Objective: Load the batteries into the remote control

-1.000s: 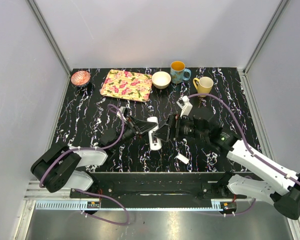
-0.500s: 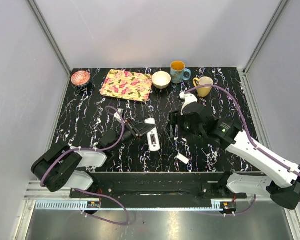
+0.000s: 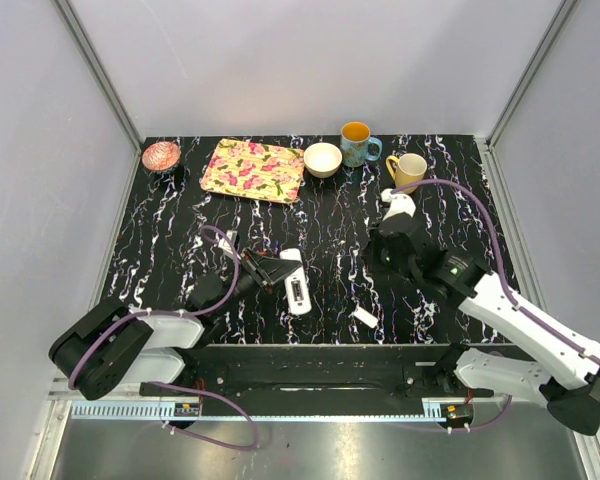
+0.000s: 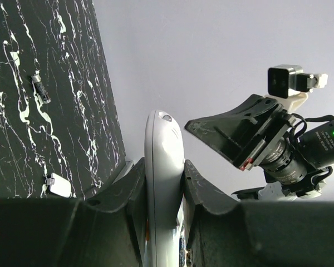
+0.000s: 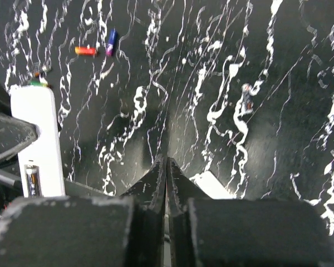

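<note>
While the left gripper (image 4: 163, 172) clamps the slim white plastic remote control (image 3: 296, 288) lengthwise near-to-far, fingers hiding its sides, the right gripper (image 5: 166, 164) has its fingers pressed together.

In the left wrist view, the bottom end of the remote control (image 4: 161, 144) is being cut off by the lower edge, and its sides are being covered by the left gripper (image 4: 162, 166). In the right wrist view, the white cover piece (image 5: 214, 185) is being half hidden behind the right gripper (image 5: 166, 160). An orange thing (image 5: 86, 50), a blue thing (image 5: 111, 40) and a small dark thing (image 5: 246, 97) are being shown too small to tell.
</note>
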Controlling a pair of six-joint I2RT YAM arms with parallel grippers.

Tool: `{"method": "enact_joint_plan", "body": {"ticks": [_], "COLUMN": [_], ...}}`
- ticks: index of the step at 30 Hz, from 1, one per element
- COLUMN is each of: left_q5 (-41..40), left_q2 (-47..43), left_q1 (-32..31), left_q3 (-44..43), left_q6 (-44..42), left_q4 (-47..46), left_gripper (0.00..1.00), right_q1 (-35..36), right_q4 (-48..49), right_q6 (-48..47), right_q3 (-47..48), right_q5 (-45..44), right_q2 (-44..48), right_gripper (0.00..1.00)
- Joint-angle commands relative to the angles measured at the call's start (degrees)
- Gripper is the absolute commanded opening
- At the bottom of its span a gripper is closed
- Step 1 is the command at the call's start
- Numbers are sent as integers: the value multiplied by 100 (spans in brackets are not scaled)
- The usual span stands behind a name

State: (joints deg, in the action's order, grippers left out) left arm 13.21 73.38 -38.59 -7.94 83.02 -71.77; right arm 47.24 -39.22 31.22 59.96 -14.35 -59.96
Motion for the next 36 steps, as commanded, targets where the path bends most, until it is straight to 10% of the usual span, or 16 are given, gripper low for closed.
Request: {"method": "enact_joint_plan", "body": {"ticks": [1,3,5,21,36], "left_q5": [-284,-328,-398,-1304,-961], "left_q2": [-219,-211,-132,-1449,-272], "left_q1": [18,18,27,-35,-35], "left_q3": [118,144,118,-313,-357], "left_q6": [30,3,-23,-998,-225], "left_q4": [-1735,-1718,-1700,1147,137], "left_gripper": [0,0,0,0,0], "right_q1": [-49,-40,-40,1269,1753], "right_q4": [713,339,-127,-631,-894], "right_q6": [-525,-512,-275,121,-28], "right_q3": [24,330,812,2028,2424], "right_q5": [58,195,213,635,143], "right_q2": [372,153,-365,-1694,-2230], "right_gripper": [37,68,73,61,60]}}
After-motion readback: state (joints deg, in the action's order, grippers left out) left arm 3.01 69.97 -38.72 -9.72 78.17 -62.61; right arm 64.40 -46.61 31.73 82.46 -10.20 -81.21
